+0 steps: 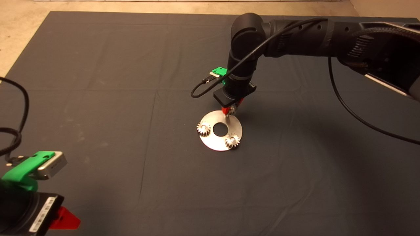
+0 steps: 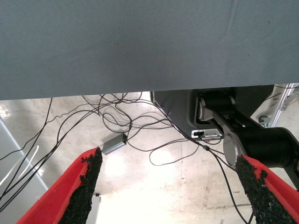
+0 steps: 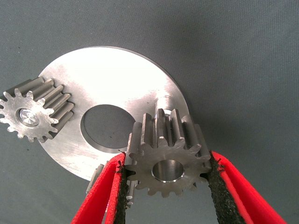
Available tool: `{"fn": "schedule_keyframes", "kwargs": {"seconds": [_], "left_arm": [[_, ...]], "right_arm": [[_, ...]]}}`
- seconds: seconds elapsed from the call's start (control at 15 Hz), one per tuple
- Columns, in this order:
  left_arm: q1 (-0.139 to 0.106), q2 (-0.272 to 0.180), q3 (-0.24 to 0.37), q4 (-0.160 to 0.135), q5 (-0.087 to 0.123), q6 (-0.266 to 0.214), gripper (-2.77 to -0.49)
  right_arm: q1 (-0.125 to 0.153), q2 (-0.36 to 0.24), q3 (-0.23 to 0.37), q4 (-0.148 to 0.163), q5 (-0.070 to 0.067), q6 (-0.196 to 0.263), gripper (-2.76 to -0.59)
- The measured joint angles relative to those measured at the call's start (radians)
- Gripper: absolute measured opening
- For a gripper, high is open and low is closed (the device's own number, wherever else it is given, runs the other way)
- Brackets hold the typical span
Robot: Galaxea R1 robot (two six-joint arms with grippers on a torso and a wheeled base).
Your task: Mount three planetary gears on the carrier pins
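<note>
My right gripper (image 3: 166, 175) is clamped on a gear (image 3: 164, 156), pads pressing its teeth from both sides, bore facing the wrist cam. In the head view the same gripper (image 1: 231, 110) hangs over the far edge of the disc (image 1: 218, 141), gear (image 1: 232, 111) just showing under the red fingers.

Just beyond the held gear, a bare pin (image 3: 163, 101) stands upright near the disc (image 3: 112, 84) rim. Gear sits close above/beside that pin, not on it; can't tell if they touch.

Other two gears are already on their pins. One (image 3: 33, 114) is off to the side of my fingers, across the centre hole (image 3: 103, 127), pin end shining in its bore. The other is mostly hidden behind my finger (image 3: 100, 196), only a sliver of teeth (image 3: 96, 179) visible. From the head cam: one gear (image 1: 203, 128) at the disc's left rim, the other (image 1: 232, 141) at the near-right rim, both w/ bright pin tops in the middle.

Disc lies flat on the dark mat (image 1: 131, 98) on the table.

My left gripper (image 1: 64, 219) is parked at the lower left, well apart from the disc. Its fingers (image 2: 86, 186) are spread wide w/ nothing between; past them I see the mat edge (image 2: 140, 42), floor and loose cables (image 2: 121, 121).
</note>
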Motion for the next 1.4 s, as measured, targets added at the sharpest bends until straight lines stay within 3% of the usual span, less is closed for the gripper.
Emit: {"fn": "schedule_keyframes", "kwargs": {"seconds": [1.4], "left_arm": [[0.0, -0.016, 0.0, -0.001, 0.0, 0.0, -1.22]], "right_arm": [[-0.003, 0.016, -0.049, -0.001, 0.001, 0.0, -2.29]]}}
